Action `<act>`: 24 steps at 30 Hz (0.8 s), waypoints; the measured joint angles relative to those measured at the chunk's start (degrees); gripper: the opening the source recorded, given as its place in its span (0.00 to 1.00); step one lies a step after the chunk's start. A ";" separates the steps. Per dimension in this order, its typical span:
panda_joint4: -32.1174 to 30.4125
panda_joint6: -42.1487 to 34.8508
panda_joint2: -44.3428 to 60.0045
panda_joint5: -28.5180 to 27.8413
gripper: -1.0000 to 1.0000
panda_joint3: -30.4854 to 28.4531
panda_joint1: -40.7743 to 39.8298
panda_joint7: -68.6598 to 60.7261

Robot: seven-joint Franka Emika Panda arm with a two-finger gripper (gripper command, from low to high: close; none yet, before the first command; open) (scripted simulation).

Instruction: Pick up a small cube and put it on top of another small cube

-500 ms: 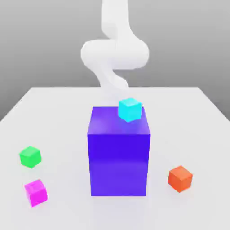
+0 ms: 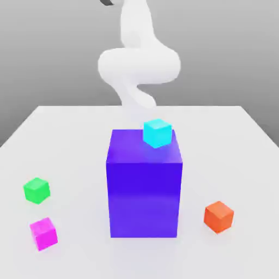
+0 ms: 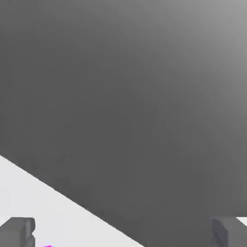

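Fingers [image 3: 19, 231] apart; white table [image 2: 65, 141], plain grey backdrop.

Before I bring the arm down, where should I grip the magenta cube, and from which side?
Come from straight above the magenta cube and close the open gripper on two opposite vertical faces. It sits flat on the table, apart from the green cube, so every side looks free.

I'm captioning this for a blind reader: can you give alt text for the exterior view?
A tall purple block stands mid-table with a cyan cube on its top, the white robot arm rising behind it. On the table, a green cube and a magenta cube sit apart at the view's left, an orange cube at its right.
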 joint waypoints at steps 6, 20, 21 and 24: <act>-1.81 1.21 2.14 -5.72 0.50 -10.35 3.28 -15.28; -5.94 14.85 20.49 -22.79 0.50 -52.36 35.25 -53.46; -5.97 15.69 21.17 -24.70 0.50 -56.55 39.70 -54.88; -5.57 16.76 20.64 -32.53 0.50 -69.27 53.86 -57.35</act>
